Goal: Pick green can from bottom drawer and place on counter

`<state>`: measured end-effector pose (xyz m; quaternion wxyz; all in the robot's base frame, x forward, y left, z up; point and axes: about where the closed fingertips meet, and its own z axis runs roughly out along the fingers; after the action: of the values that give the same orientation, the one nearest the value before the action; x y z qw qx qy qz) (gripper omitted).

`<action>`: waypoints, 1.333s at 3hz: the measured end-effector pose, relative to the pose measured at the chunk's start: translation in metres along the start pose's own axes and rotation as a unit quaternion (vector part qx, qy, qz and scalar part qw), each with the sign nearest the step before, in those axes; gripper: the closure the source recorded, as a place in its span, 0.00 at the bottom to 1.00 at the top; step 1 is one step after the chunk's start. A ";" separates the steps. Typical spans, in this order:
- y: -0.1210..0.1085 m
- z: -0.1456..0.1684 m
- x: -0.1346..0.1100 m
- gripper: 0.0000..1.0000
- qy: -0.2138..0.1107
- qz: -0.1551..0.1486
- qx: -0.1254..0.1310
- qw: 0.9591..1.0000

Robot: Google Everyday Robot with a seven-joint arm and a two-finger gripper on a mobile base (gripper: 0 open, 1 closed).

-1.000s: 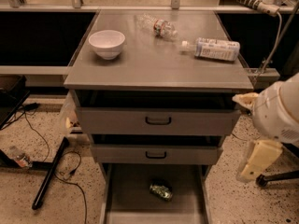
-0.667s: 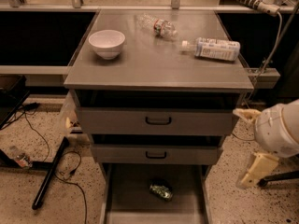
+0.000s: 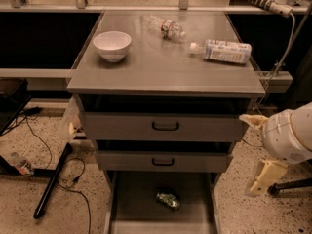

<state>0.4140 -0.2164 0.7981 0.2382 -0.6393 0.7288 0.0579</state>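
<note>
Right of the cabinet (image 3: 122, 128), the gripper (image 3: 249, 154) is being lowered, fingers spread and empty; the green can (image 3: 168, 199) is lying untouched in the bottom drawer (image 3: 140, 201), approach only beginning.

Nothing could be read anywhere. The paper label on the far bottle (image 3: 167, 27) and the wider one on the near bottle (image 3: 227, 51), both lying on the bench (image 3: 146, 74), carried print too small to read. The tool (image 3: 250, 155) hung right of the bench, fingers apart.
</note>
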 end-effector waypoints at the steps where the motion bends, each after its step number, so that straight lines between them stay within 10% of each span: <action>1: 0.001 0.003 -0.001 0.00 0.005 0.007 -0.005 1.000; 4: 0.001 0.127 0.073 0.00 -0.041 0.035 0.002 0.999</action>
<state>0.4424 -0.2330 0.6555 0.2668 -0.6099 0.7407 0.0912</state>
